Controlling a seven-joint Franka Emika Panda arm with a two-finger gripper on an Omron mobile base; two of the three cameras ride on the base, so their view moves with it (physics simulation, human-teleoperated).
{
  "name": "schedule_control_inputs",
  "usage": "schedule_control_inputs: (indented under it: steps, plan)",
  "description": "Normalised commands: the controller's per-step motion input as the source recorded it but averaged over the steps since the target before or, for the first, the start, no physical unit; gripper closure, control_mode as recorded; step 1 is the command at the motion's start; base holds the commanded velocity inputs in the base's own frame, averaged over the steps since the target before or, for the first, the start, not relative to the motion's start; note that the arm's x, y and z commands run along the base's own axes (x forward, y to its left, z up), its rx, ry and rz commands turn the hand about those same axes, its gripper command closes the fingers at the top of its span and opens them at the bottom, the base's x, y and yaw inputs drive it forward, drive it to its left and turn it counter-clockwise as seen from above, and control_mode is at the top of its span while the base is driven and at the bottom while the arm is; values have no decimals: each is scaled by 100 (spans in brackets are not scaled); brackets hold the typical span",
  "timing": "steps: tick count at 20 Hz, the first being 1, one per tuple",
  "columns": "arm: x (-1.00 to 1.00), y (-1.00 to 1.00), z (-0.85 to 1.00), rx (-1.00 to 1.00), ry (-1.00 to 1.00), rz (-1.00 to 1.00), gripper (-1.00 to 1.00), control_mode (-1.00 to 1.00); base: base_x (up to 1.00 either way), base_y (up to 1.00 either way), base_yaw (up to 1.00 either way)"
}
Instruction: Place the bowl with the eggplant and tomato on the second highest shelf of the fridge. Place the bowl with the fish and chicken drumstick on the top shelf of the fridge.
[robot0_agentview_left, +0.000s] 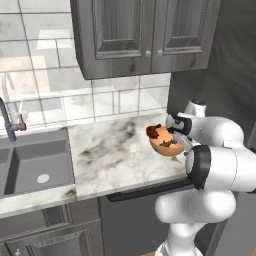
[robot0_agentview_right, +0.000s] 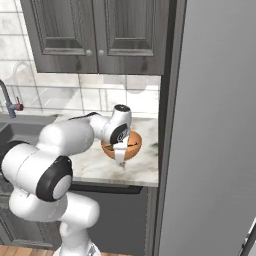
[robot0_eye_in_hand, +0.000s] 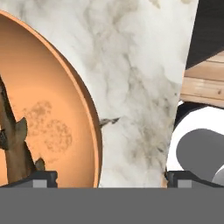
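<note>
The orange-brown bowl (robot0_agentview_left: 167, 146) (robot0_agentview_right: 133, 145) (robot0_eye_in_hand: 52, 100) stands on the marble counter (robot0_agentview_left: 115, 150) near its right end. In it lie the reddish-brown chicken drumstick (robot0_agentview_left: 152, 131) and a dark brown fish (robot0_eye_in_hand: 13, 144). My gripper (robot0_agentview_left: 181, 140) (robot0_agentview_right: 120, 154) (robot0_eye_in_hand: 111, 177) is open and reaches down at the bowl's near side. Its jaws straddle the rim, one fingertip (robot0_eye_in_hand: 43, 177) over the bowl's inside and the other outside over the counter. The bowl with the eggplant and tomato is out of view, as are the fridge shelves.
The tall grey fridge (robot0_agentview_right: 215, 125) rises just right of the counter. Dark wall cabinets (robot0_agentview_left: 145, 30) hang above. A sink (robot0_agentview_left: 35, 167) with a faucet (robot0_agentview_left: 7, 120) lies at the left. Wood floor (robot0_eye_in_hand: 205, 83) lies beyond the counter's edge.
</note>
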Motion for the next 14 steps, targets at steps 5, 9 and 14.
schedule_control_inputs:
  steps: [5, 9, 14]
  plan:
    - [46, -6, -9, 0, 4, 0, -100, -100, 0, 0, 0]
    - [14, -3, -44, 0, 7, 0, -100, -100, 0, 0, 0]
    - [0, 0, -33, 0, 5, 0, 100, -100, 0, 0, 0]
